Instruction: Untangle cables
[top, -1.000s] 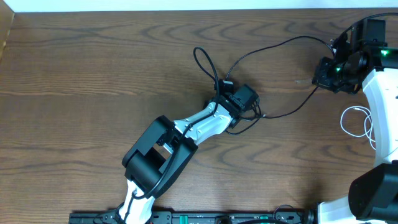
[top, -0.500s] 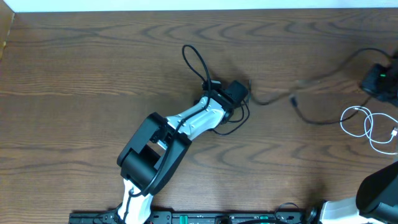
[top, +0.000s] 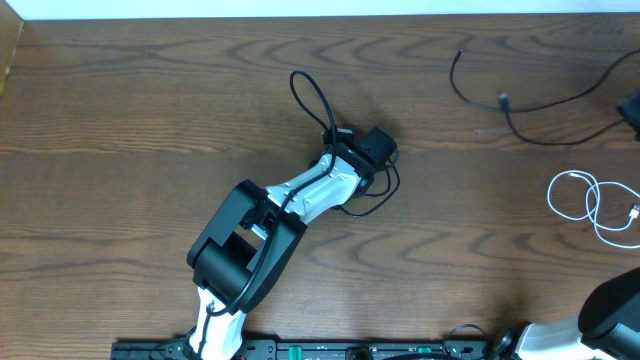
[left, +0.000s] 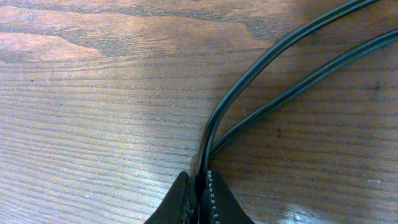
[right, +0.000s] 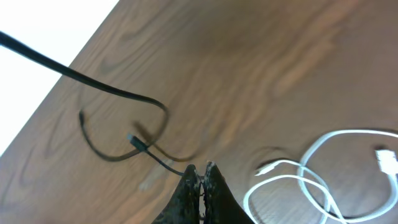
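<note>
On the wooden table (top: 120, 120) the left arm (top: 300, 200) reaches to the middle, and we take its left gripper (left: 198, 188) as our mark for everything else. The looped black cable (top: 305, 90) curves out to the right of it in the overhead view; the wrist view shows the fingers (left: 178, 202) pinched shut on that cable. The long black cable (top: 540, 108) lies well to the right of that gripper, apart from the loop, so the two black cords look separated. The white cable (top: 585, 200) sits coiled further right and lower, touching neither. The right gripper (right: 200, 177) is closed too, the long cable appearing to run into its tips, its small plug (right: 134, 140) free on the wood. To do this step well, we judge we should hold the left pinch firm as an anchor, lay the long cable down clear of the white coil, then let go gently so nothing springs back.
</note>
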